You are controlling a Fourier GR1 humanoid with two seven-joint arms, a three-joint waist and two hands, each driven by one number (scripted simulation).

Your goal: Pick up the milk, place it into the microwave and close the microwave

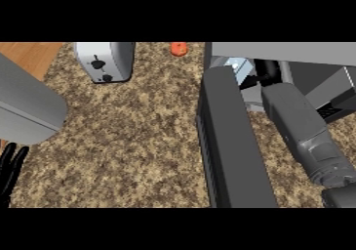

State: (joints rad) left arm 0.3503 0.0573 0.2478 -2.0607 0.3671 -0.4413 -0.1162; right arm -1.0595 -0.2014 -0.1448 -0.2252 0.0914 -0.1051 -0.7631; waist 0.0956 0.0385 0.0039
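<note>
2 hands to account for, starting nearest. Left hand (pixel 6 168) resting at the counter's (pixel 137 146) near-left edge, fingers straight, side by side and pointing away, holding nothing.

Microwave door (pixel 231 146) swung open, running as a dark slab from the near edge toward the far-right corner. Just right of it, right forearm (pixel 303 132) stretched away into the microwave (pixel 310 63). Right hand (pixel 265 73) at the mouth of the cavity, only a dark sliver of it showing; closed on the carton or let go, cannot tell.

Milk (pixel 238 68) just left of that hand, a pale blue-and-white patch inside the opening at the counter's far-right corner, touching or nearly touching the hand. Mostly hidden by the door's far end and the hand, so long axis and facing not readable; standing or tipped, cannot tell.

Probably the placing step, with closing yet to come. To do it well: set the carton fully past the door sill and square on the floor of the cavity, release only once settled, draw the hand straight back clear of the door's sweep, then push the door shut.

Farther left along the far edge, orange item (pixel 179 49), then toaster (pixel 105 61), both well apart from the work.
</note>
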